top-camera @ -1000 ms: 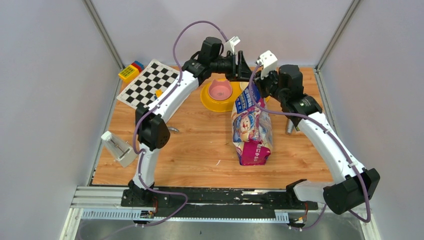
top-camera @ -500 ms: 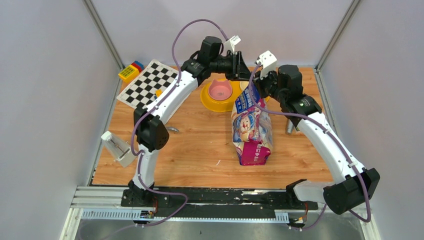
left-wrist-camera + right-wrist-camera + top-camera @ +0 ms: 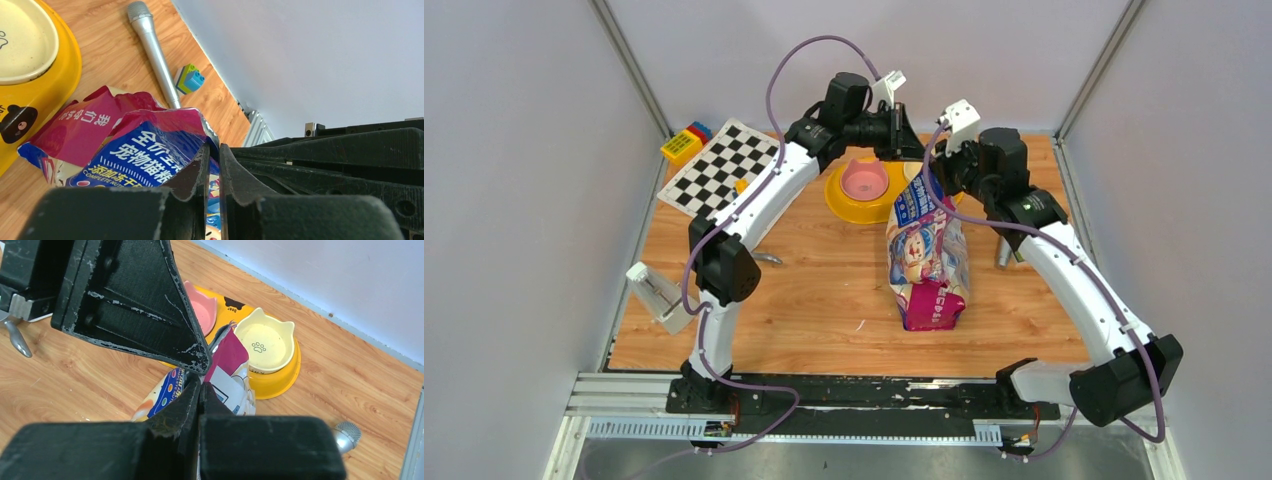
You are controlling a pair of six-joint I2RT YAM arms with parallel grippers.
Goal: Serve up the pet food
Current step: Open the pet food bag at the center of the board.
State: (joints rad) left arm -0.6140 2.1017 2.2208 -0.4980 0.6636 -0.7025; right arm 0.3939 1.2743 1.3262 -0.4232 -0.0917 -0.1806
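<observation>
At centre of the table (image 3: 824, 300), the bag (image 3: 924, 260) stands pinched at its mouth; nothing is served yet.
The left gripper (image 3: 213, 155) and right gripper (image 3: 200, 385) each clamp the bag's top edge. No kibble is visible; presumably it is inside. The feeder (image 3: 834, 195), at the bag's 11 o'clock, has bare bowls, so opening and pouring are left. Legible: "COMPLETE", "宠物猫粮" on the bag; "Bear" on the feeder.
</observation>
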